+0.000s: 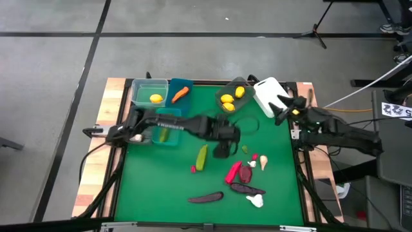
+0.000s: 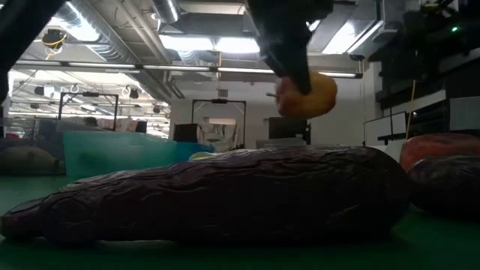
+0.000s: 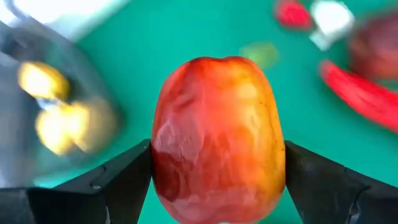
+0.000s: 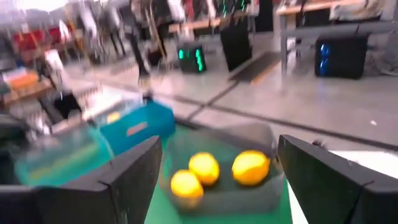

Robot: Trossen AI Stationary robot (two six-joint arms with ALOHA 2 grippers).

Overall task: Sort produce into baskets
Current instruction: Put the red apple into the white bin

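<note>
A red-and-orange apple (image 3: 217,137) sits between the fingers of my left gripper (image 3: 217,171). That gripper hangs over the middle of the green mat (image 1: 222,150). The low view shows the apple (image 2: 311,94) up in the air. My right gripper (image 1: 281,111) waits open at the table's right side near the white cutting board. Nothing is between its fingers (image 4: 217,162). It faces the grey basket (image 4: 217,186), which holds three lemons (image 4: 250,167). My left gripper pinches the apple between its two fingers, one on each opposite side (image 3: 160,171). The fingers (image 2: 289,45) come down at a slant from above. The apple is lifted clear of the mat.
At the far left stand a clear green basket with a lemon (image 1: 149,93), a blue one with a carrot (image 1: 179,92) and a teal one (image 1: 164,132). Loose on the mat lie a cucumber (image 1: 202,157), a pepper (image 1: 233,172), two eggplants (image 1: 206,198) and garlic (image 1: 255,201).
</note>
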